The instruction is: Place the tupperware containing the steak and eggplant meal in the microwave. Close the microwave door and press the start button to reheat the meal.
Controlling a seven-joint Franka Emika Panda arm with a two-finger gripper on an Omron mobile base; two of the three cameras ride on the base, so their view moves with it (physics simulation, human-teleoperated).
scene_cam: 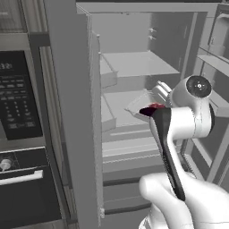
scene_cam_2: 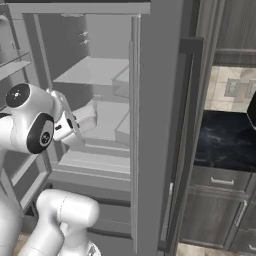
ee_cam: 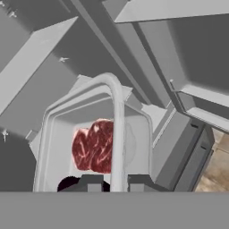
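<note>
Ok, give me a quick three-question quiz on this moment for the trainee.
1. True or false: the gripper is clamped on the rim of the tub.
2. The red food in the tub is: A raw meat, B a tomato, C an apple.
3. Fill in: in the left base view, the microwave keypad lies to the ___ of the open fridge.
Key: 1 true; 2 A; 3 left.

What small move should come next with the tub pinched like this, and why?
Probably draw the tupperware straight back out of the open fridge. The gripper is closed on its rim, steak inside, and the microwave sits left of the fridge.
</note>
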